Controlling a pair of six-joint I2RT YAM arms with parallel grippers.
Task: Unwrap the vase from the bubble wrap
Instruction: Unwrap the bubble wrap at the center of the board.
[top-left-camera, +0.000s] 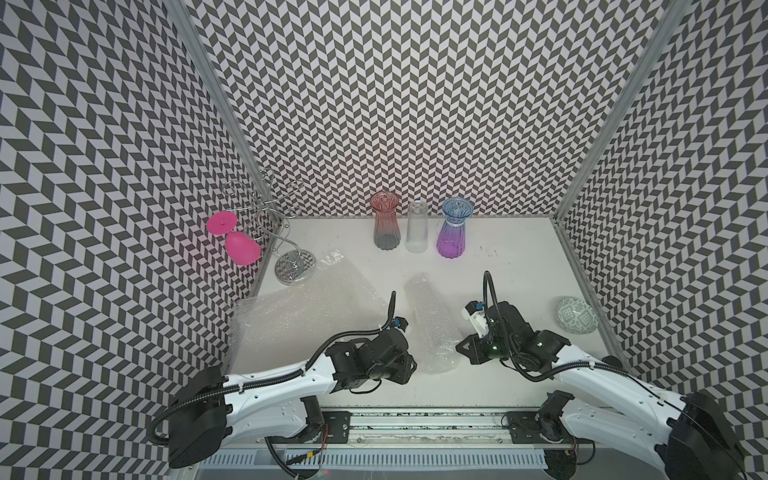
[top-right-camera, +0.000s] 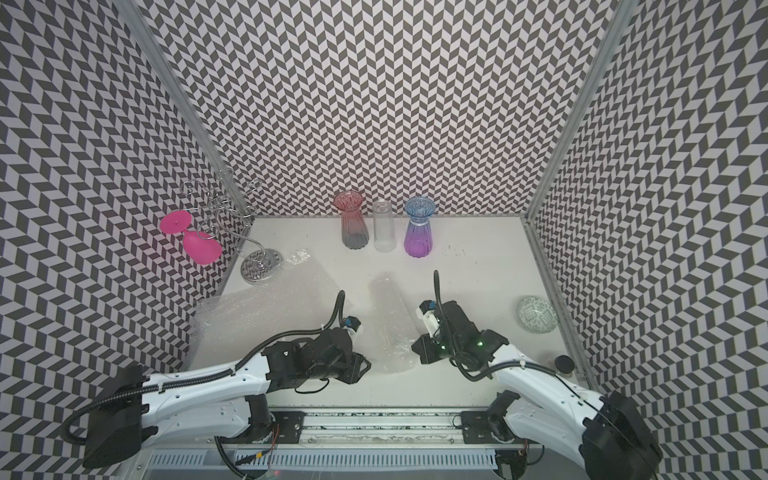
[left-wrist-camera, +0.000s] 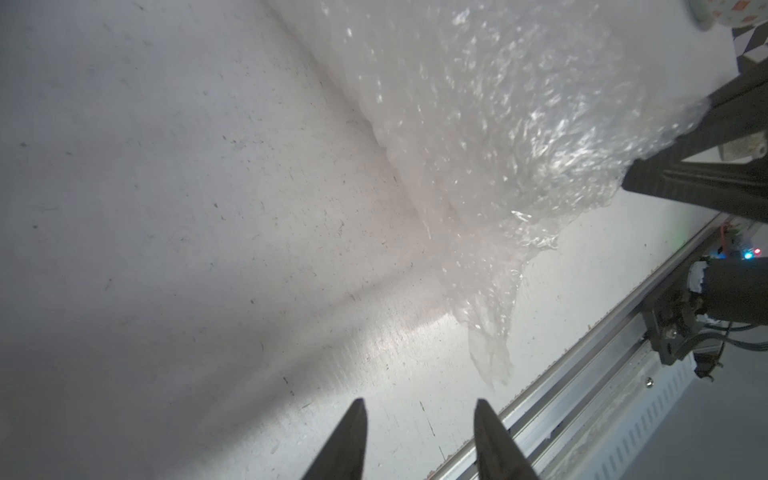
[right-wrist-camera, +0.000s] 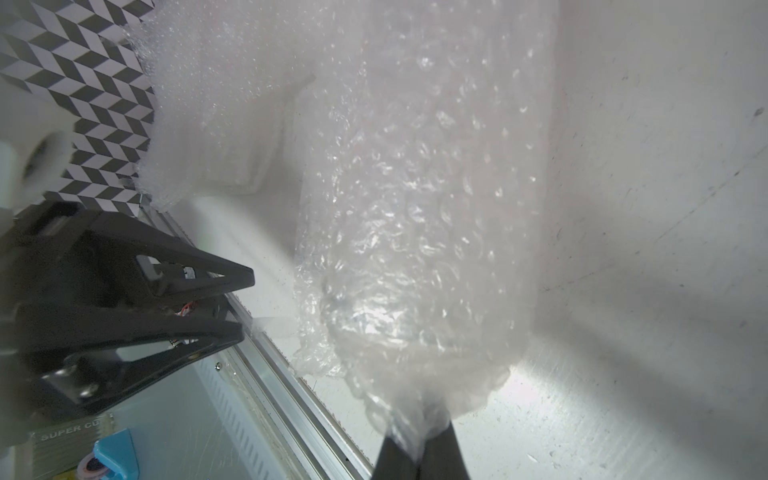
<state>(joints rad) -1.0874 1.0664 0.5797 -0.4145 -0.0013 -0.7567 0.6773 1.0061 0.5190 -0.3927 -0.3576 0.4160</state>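
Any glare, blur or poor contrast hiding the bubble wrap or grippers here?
Both top views: even light, sharp, but the bubble wrap nearly melts into the white table. Left wrist view: glints on the wrap, a glare patch on the table, open left gripper dark in silhouette. Right wrist view: right gripper, shut on the wrap, soft-focused at the frame edge; glare beside it.

Left claw (left-wrist-camera: 419, 409) agape, right claw (right-wrist-camera: 417, 442) tight

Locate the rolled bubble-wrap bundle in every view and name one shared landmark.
Top view: rolled bubble-wrap bundle, just below centre.
Top view: same spot.
Left wrist: beyond the open left gripper, bundle at.
Right wrist: fills the middle.
Shared landmark: right gripper pinching its near end.
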